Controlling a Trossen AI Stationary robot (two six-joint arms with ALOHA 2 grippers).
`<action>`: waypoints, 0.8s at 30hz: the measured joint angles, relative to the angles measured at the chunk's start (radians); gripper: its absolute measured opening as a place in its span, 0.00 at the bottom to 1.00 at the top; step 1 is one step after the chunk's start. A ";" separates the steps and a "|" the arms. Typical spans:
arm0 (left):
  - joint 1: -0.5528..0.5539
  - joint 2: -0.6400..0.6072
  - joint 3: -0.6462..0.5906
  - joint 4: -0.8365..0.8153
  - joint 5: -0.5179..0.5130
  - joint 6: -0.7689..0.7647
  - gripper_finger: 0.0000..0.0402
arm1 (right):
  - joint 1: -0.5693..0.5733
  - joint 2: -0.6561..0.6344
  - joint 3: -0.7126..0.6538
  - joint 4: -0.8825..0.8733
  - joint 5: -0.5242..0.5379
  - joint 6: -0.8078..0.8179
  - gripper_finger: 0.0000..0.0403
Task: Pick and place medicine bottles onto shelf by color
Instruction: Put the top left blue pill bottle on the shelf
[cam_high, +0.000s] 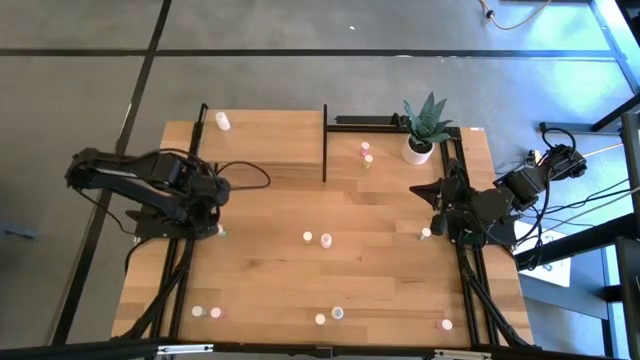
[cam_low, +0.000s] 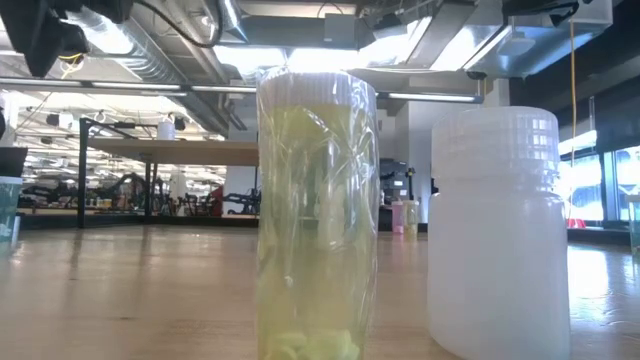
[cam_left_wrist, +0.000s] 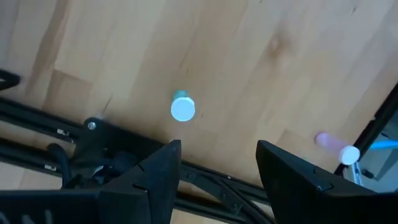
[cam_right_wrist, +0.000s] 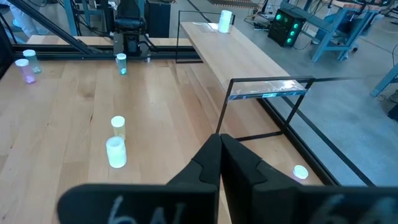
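Observation:
Small medicine bottles stand scattered on the wooden table. My left gripper (cam_high: 214, 203) is open at the table's left side and points down; its fingers (cam_left_wrist: 163, 169) stand apart above the table. A white-topped green bottle (cam_left_wrist: 183, 109) stands upright just beyond the fingertips, untouched. My right gripper (cam_high: 438, 192) is shut at the table's right side, level with nothing between its fingers (cam_right_wrist: 221, 155). The shelf (cam_high: 270, 140) runs along the far side and carries a white bottle (cam_high: 223, 121). The low view shows a yellow-green bottle (cam_low: 317, 215) and a white bottle (cam_low: 497, 230) close up.
A potted plant (cam_high: 424, 125) stands at the shelf's far right. Black posts (cam_high: 325, 140) frame the shelf. Two bottles (cam_high: 317, 238) stand mid-table, others (cam_high: 206, 312) (cam_high: 329, 316) (cam_high: 446, 324) along the near edge, one (cam_high: 425, 234) near the right arm. The left arm's frame bars (cam_left_wrist: 93, 134) lie beside the white-topped green bottle.

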 joint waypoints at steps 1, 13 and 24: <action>-0.004 0.000 -0.010 0.018 0.000 0.000 0.50 | 0.000 0.000 0.000 0.000 0.000 -0.001 0.03; -0.048 0.001 -0.110 0.203 0.010 -0.048 0.50 | 0.000 0.000 0.000 0.001 0.000 0.000 0.03; -0.072 0.001 -0.204 0.204 0.009 -0.074 0.50 | 0.000 0.001 0.000 0.007 -0.192 0.001 0.03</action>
